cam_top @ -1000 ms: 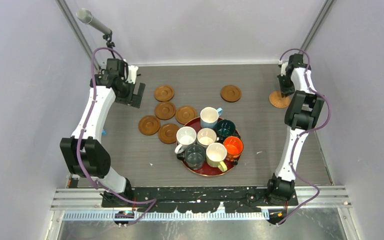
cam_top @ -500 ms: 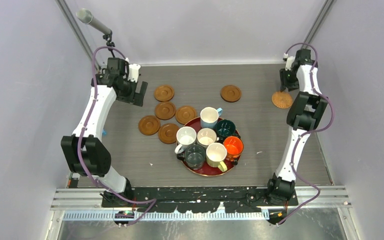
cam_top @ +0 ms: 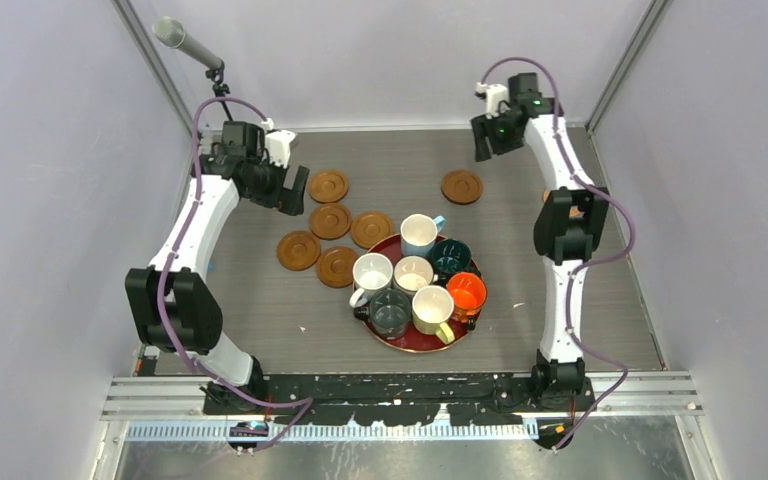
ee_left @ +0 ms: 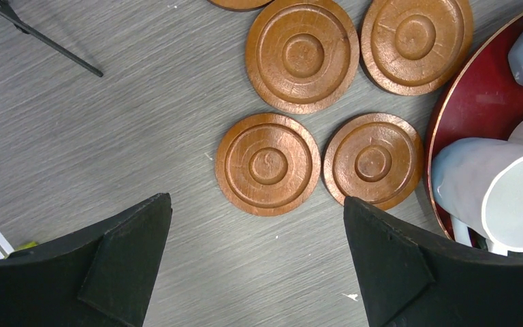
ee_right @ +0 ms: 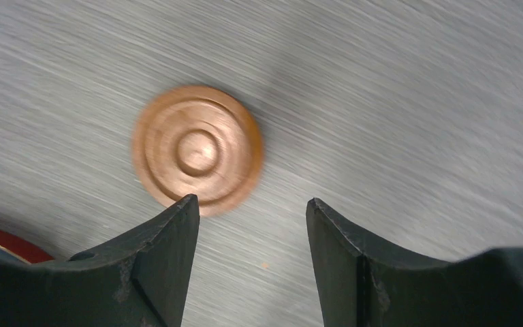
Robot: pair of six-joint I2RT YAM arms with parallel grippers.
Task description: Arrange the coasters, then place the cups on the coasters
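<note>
1. On the grey worktop [cam_top: 510, 240], left of centre, five coasters [cam_top: 330, 220] lie flat in a loose cluster, close together and none stacked.
2. A sixth coaster [cam_top: 461, 186] lies alone toward the far right, well apart from the cluster.
3. The red tray [cam_top: 407, 345] sits near the middle, its left rim just beside the two nearest coasters.
4. Seven cups [cam_top: 400, 290] stand upright on the tray, packed together.
   - The blue cup [cam_top: 419, 235] is at the far edge.
   - The white cup [cam_top: 371, 272], cream cup [cam_top: 413, 273] and teal cup [cam_top: 450, 258] stand in a row in front of it.
   - The grey-green cup [cam_top: 390, 312], yellow cup [cam_top: 432, 308] and orange cup [cam_top: 467, 291] are nearest the arms.
   - No cup is on a coaster.
5. The left tool [cam_top: 290, 190] hovers over the cluster's far-left side.
   - Its jaws are spread wide and hold nothing.
   - In its wrist view, a coaster lies on the worktop just beyond the gap between the fingers [ee_left: 129, 266].
6. The right tool [cam_top: 485, 140] hangs above the far edge, near the sixth coaster.
   - Its jaws stand apart and are empty.
   - In its blurred wrist view, that coaster lies flat just past the left fingertip, and the worktop shows between the fingers [ee_right: 354, 272].
</note>
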